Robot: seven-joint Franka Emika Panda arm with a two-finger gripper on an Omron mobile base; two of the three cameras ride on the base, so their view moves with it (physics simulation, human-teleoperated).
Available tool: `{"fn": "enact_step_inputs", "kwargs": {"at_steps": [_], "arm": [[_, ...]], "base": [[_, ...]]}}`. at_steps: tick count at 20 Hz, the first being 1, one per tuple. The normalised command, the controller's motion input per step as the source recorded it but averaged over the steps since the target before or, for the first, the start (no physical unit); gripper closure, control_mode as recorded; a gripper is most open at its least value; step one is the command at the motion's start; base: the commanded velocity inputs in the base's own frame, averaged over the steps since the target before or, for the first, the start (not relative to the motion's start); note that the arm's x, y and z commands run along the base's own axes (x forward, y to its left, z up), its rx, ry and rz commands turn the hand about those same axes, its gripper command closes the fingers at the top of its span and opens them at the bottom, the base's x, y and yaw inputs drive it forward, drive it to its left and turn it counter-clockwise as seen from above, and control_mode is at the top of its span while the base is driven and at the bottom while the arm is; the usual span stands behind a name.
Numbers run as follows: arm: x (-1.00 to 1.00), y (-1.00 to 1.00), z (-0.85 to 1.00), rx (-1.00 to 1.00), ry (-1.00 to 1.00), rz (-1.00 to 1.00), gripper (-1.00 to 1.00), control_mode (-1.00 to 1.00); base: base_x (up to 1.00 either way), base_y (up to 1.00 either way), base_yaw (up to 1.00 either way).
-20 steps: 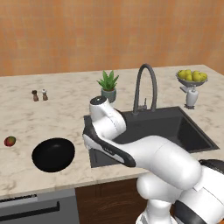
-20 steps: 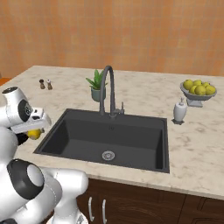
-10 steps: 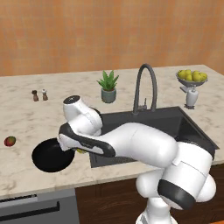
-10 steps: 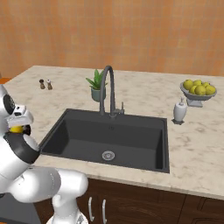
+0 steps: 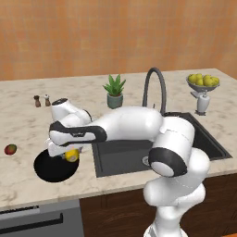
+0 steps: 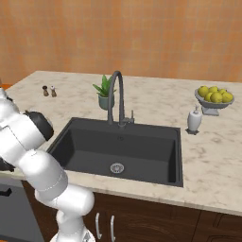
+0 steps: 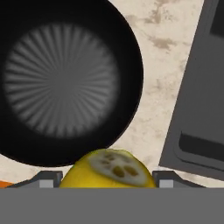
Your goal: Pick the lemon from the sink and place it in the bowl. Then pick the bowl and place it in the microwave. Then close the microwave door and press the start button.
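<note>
- Reaching left across the tabletop (image 5: 23,134), the arm puts its end effector (image 5: 69,155) over the near right rim of the bowl (image 5: 53,167), clamped on the lemon (image 5: 71,155).
- From the left base view, the lemon hangs just above the bowl's edge, not yet inside; the bowl sits just left of the sink (image 5: 139,155).
- The hand view looks straight down (a detail the base cameras miss): the bowl's (image 7: 65,78) ribbed inner floor is bare, and the lemon (image 7: 107,170) sits pinched between the two finger tips.
- The right base view gives the full sink (image 6: 123,151) with its arched faucet (image 6: 116,97), basin bare apart from the drain.
- A mango (image 5: 10,149) lies well left of the bowl.
</note>
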Motion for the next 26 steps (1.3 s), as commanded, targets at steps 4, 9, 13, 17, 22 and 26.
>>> {"fn": "enact_step_inputs", "kwargs": {"at_steps": [4, 9, 13, 17, 22, 26], "arm": [[0.32, 0.52, -0.31, -0.03, 0.14, -0.11, 1.0, -1.0], [0.31, 0.32, -0.4, -0.08, 0.14, -0.15, 1.0, -1.0], [0.17, 0.23, -0.36, -0.08, 0.1, -0.16, 1.0, -1.0], [0.12, 0.24, -0.31, -0.07, 0.07, -0.15, 1.0, -1.0], [0.05, 0.0, -0.47, 0.0, -0.04, -0.09, 1.0, -1.0], [0.0, 0.0, -0.45, 0.02, -0.2, -0.04, -1.0, -1.0]], "base": [[0.0, 0.0, 0.0], [0.0, 0.0, 0.0], [0.0, 0.0, 0.0], [0.0, 0.0, 0.0], [0.0, 0.0, 0.0], [0.0, 0.0, 0.0]]}}
